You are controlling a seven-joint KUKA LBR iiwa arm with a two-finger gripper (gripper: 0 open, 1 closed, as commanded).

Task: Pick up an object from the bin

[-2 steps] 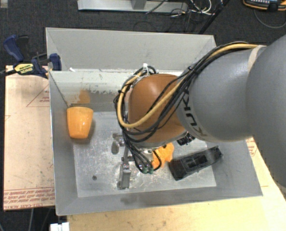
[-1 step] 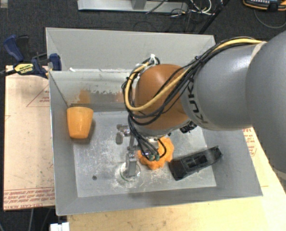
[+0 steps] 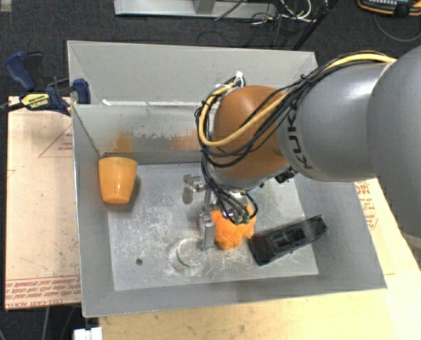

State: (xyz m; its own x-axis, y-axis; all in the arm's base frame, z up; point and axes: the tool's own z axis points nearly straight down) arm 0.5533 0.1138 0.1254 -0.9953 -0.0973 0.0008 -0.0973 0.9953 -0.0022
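While reaching in from the right, hangs the end effector (image 3: 209, 225) low over the floor of the grey bin (image 3: 90, 190), about the middle. Impossible to make out whether spread apart, drawn together or clamped on anything: tucked largely under the orange wrist cover (image 3: 242, 137). Sits right against an orange lumpy thing (image 3: 232, 236), on its left side; no telling whether gripped or merely touched. Just right of that lump, lying flat and slanted on the bin floor, a black stapler-like thing (image 3: 287, 239), close to the lump or touching it. Just in front of the end effector, toward the near wall, a faint clear ring-shaped thing (image 3: 189, 253). Well apart from all these, by the left wall near the back, an orange cup (image 3: 117, 179).
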